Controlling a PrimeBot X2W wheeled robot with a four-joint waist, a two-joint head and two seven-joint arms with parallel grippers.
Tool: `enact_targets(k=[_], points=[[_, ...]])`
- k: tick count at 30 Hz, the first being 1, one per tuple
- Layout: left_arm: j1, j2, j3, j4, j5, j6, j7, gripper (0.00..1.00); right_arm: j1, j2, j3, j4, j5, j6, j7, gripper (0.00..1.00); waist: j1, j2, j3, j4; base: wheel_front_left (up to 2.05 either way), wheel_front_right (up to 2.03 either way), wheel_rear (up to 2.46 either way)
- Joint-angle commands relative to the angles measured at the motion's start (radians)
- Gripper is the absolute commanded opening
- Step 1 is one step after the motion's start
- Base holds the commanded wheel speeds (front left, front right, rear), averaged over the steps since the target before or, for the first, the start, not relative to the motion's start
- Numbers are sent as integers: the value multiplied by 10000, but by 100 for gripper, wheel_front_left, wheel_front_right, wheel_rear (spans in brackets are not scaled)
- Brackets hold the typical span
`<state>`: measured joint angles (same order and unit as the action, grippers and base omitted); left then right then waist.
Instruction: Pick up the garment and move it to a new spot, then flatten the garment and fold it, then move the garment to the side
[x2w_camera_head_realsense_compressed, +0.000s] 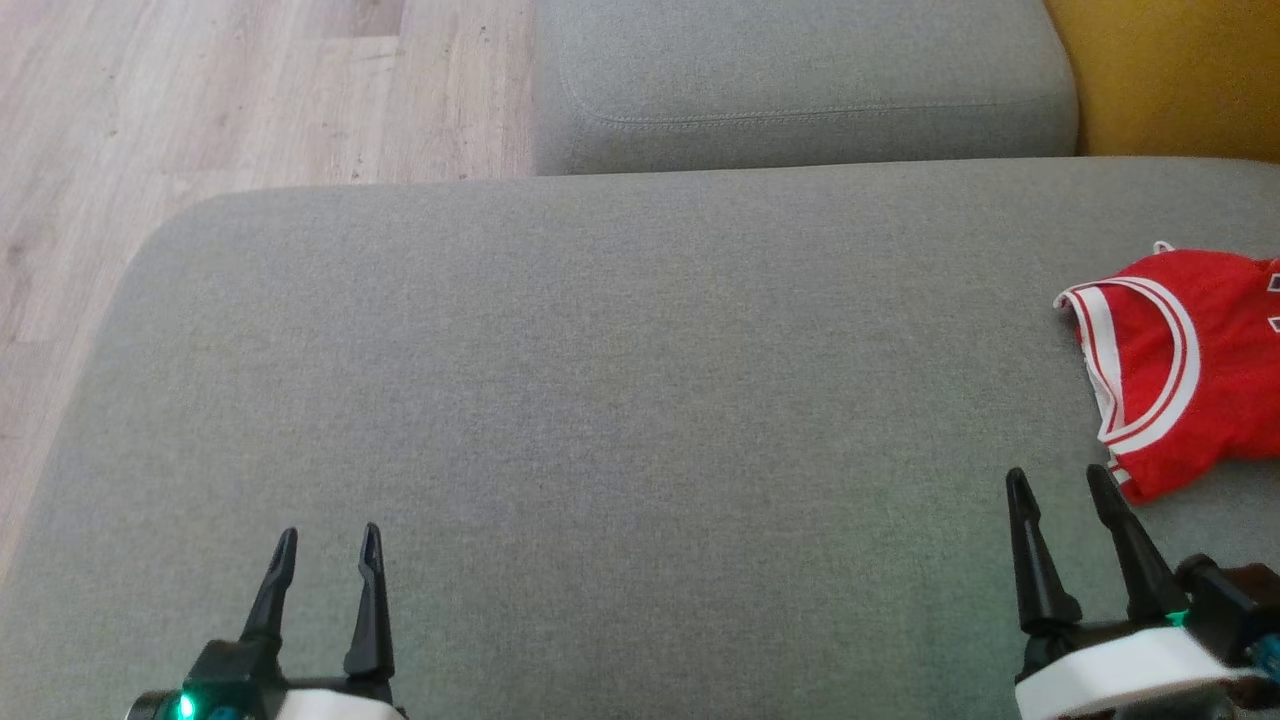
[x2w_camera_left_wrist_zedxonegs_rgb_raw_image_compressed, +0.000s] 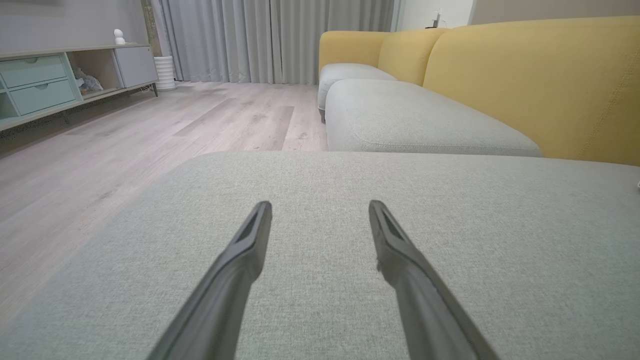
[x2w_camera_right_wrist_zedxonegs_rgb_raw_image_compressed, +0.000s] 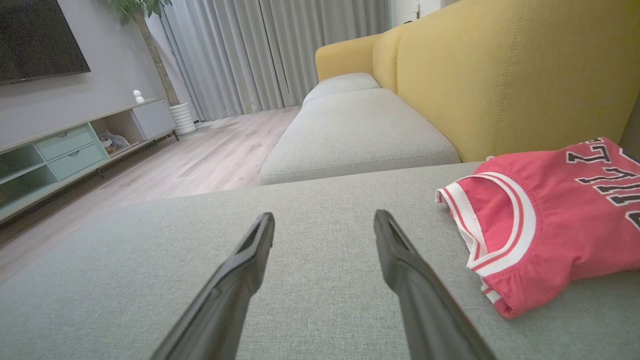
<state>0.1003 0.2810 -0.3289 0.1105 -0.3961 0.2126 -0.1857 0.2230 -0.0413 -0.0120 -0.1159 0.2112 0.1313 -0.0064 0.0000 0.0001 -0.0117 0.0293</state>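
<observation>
Grey cushion (x2w_camera_head_realsense_compressed: 600, 400), rumpled red white-trimmed garment (x2w_camera_head_realsense_compressed: 1230, 400)

Grey cushion (x2w_camera_head_realsense_compressed: 600, 380) open; jersey (x2w_camera_head_realsense_compressed: 1180, 370) (right edge) obstructs.

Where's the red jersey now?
The red jersey lies on the grey cushion at the head view's right edge, beyond the jaws of the right gripper, near the yellow backrest.

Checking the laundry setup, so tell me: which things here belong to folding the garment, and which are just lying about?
For the job:
red jersey
grey cushion it lies on

Just lying about:
sideboard
television
curtains
yellow backrest
</observation>
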Motion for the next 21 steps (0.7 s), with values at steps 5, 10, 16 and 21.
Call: enact_targets(k=[5, 10, 16, 21], points=[[-322, 233, 254, -348, 33, 83, 14, 100, -109, -89, 185, -399, 10, -6, 48, 100, 0, -1, 28, 19, 0, 0, 0], [-355, 260, 243, -348, 9, 109, -1, 100, -139, -89, 203, -377, 123, -6, 50, 100, 0, -1, 46, 46, 0, 0, 0], [-390, 278, 217, -338, -8, 130, -23, 100, -154, -89, 213, -337, 225, -6, 57, 100, 0, -1, 31, 72, 0, 0, 0], [93, 8, -104, 194, -92, 46, 18, 0, 176, 3, 54, 228, 263, 0, 44, 0, 0, -1, 32, 77, 0, 0, 0]])
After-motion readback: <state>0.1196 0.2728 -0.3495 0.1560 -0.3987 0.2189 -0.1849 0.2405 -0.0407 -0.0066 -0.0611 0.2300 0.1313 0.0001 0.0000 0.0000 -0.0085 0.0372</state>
